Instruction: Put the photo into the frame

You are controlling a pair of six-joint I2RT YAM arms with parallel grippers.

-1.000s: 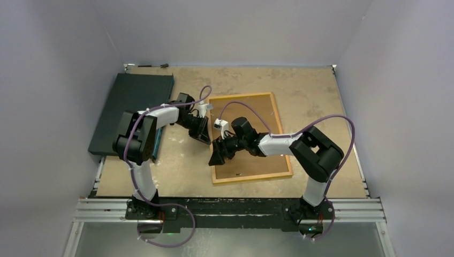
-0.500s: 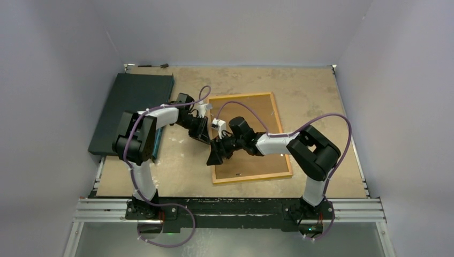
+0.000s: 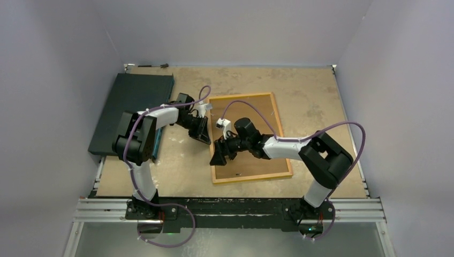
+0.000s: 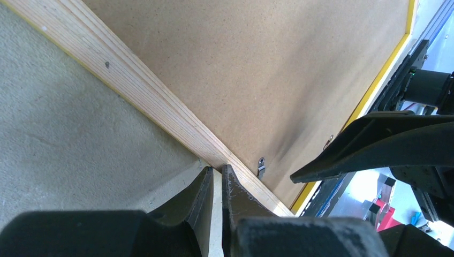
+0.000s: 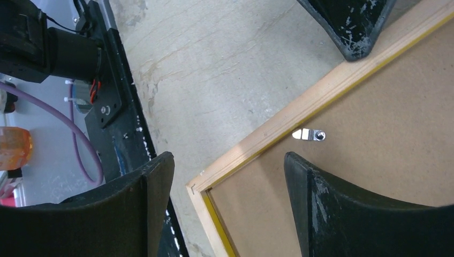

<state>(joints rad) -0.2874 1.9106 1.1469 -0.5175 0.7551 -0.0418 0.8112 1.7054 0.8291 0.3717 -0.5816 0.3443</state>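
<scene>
right elbow (image 3: 327,156) has swung outward, right jaws gape over the frame (image 3: 251,178), left shut, both empty.

We note pale lavender-grey walls (image 3: 241,27) enclosing three sides of a tan, scuffed worktop (image 3: 316,91); an aluminium rail (image 3: 101,210) runs along its near edge.

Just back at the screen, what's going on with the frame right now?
The frame lies face down on the table with its brown backing board in place. The left hand is shut, its tips at the frame's left rail. The right hand hangs open over the near left corner, by a metal clip.
</scene>
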